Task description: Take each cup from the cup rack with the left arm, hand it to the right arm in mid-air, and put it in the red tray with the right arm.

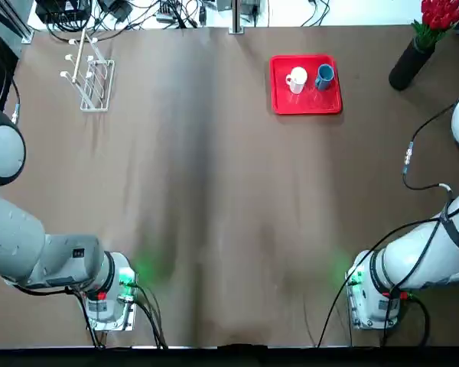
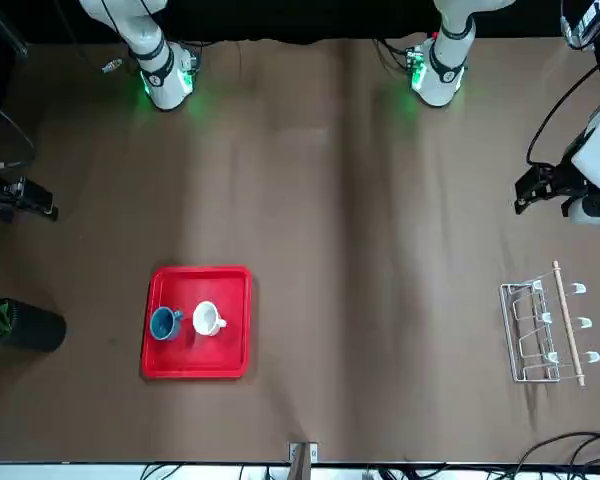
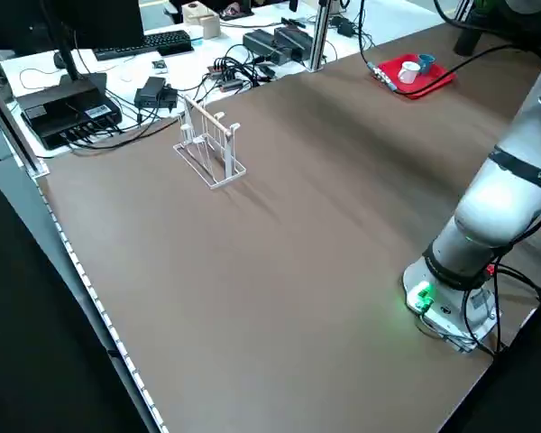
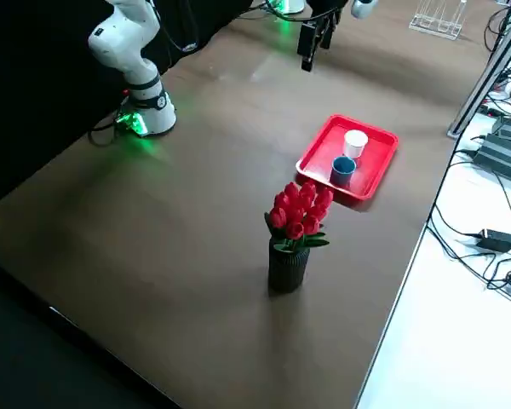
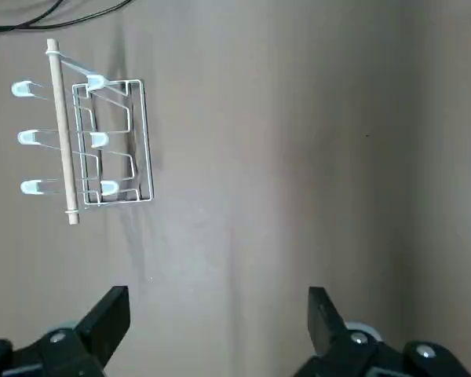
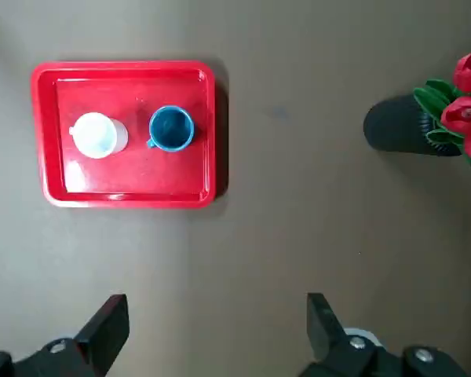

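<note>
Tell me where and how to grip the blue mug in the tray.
Best from straight above, one finger inside and one outside the rim of the blue mug, away from its handle: it stands upright, its open mouth facing up.

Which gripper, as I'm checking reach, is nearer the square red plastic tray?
Right: the right gripper hovers right of the tray; the left gripper is farther, to its left.
</note>
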`<state>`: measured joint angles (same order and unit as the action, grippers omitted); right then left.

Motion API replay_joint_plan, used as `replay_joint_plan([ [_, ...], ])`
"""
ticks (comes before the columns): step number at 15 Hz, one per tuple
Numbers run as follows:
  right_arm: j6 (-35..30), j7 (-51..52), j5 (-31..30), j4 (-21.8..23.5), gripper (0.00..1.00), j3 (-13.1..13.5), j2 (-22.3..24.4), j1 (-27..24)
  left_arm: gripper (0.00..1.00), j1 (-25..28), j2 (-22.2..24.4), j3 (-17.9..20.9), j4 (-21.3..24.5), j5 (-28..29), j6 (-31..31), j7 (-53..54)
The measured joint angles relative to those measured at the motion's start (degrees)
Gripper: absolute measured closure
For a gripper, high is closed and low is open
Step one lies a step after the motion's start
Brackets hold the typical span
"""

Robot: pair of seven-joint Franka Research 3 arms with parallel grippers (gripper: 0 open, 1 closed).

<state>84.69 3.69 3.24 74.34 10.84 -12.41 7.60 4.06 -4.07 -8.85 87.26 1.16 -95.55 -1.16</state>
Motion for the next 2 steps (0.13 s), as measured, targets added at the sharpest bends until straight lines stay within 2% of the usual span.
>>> replay_joint_plan([
  [2,0.05,-0.12,0.02,0.06,0.00,0.02,0.00,-0.01,0.00,0.01,0.00,0.01,0.00,0.00,0.01,0.00],
])
